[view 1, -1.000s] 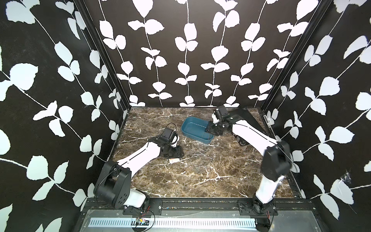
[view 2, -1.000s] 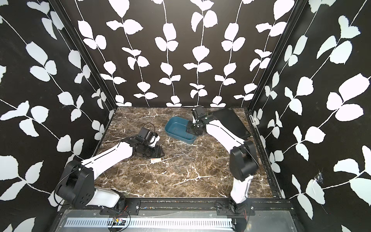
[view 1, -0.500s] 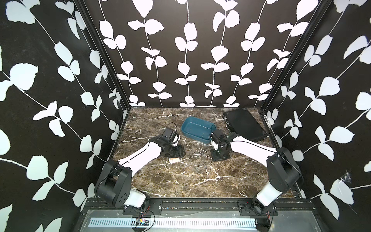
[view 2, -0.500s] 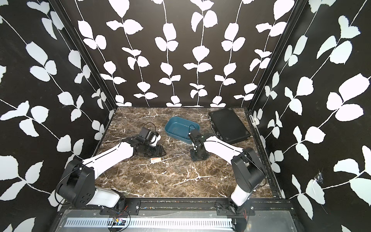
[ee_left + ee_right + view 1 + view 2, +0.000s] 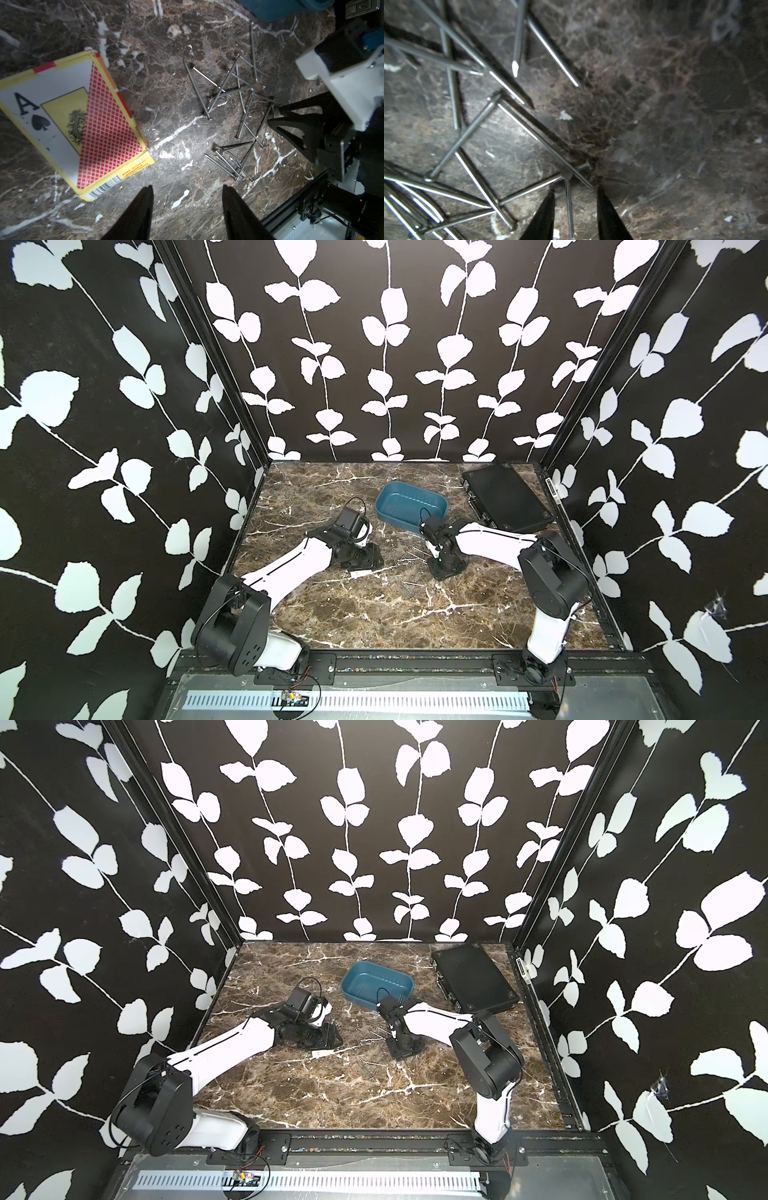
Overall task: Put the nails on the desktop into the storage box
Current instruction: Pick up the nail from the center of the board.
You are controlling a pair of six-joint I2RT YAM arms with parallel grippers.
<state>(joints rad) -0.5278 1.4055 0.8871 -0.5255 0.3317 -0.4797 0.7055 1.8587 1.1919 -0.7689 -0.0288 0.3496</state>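
Note:
Several thin silvery nails [image 5: 232, 99] lie crossed in a loose heap on the marbled desktop [image 5: 353, 614], small in both top views [image 5: 409, 559] [image 5: 371, 1039]. The teal storage box [image 5: 388, 495] [image 5: 353, 977] stands behind them. My right gripper [image 5: 575, 189] [image 5: 438, 572] points down at the heap's edge. Its jaws are open a narrow way, with one nail [image 5: 569, 205] lying between the fingertips and a gap on each side. My left gripper [image 5: 187, 188] [image 5: 368, 562] hangs open over bare desktop beside the heap, holding nothing.
A yellow playing-card box [image 5: 72, 124] [image 5: 360, 573] lies by the left gripper. A flat black case [image 5: 505, 497] [image 5: 473, 977] rests at the back right. Patterned walls enclose the desktop on three sides.
My right arm has swung from over the storage box forward and down onto the nail heap, and its jaws are now around one nail. The left arm has stayed put.

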